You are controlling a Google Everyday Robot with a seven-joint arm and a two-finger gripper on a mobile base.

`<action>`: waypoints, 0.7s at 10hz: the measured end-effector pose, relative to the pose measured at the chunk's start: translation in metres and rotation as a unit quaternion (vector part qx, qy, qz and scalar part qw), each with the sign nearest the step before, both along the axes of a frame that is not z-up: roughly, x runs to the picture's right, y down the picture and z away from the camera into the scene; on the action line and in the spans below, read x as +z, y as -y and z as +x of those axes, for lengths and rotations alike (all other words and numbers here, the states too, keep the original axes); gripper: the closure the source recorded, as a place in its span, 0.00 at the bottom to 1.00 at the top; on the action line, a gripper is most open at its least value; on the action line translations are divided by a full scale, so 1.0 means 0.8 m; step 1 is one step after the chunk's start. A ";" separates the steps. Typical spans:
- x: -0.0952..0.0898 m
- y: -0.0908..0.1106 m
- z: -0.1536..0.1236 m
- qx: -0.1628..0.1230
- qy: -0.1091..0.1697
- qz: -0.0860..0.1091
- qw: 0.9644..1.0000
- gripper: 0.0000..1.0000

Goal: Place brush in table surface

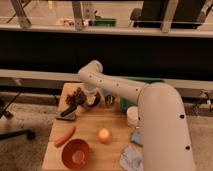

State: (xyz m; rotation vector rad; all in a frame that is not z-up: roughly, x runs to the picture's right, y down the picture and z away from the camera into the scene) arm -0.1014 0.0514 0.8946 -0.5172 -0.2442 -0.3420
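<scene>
The brush (67, 113) lies dark and flat at the back left of the bench (91, 135), just below the gripper (80, 101), which hangs low over that corner at the end of the white arm (117, 87) reaching in from the right; whether the gripper has hold of the brush cannot be told. A cluster of reddish-brown pieces (76, 95) sits right by the gripper. Nearer the front, a carrot (65, 135) lies slanted on the left, an orange bowl (75, 153) stands at the front edge, and a yellow ball-like fruit (103, 135) rests mid-bench. A green tray (134, 82) sits behind the arm.
</scene>
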 end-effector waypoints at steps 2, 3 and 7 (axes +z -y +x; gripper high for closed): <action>0.001 -0.006 0.002 -0.008 -0.003 -0.001 1.000 0.41; 0.002 -0.010 0.002 -0.012 -0.005 -0.002 1.000 0.41; 0.006 -0.021 -0.002 -0.025 -0.007 -0.005 1.000 0.46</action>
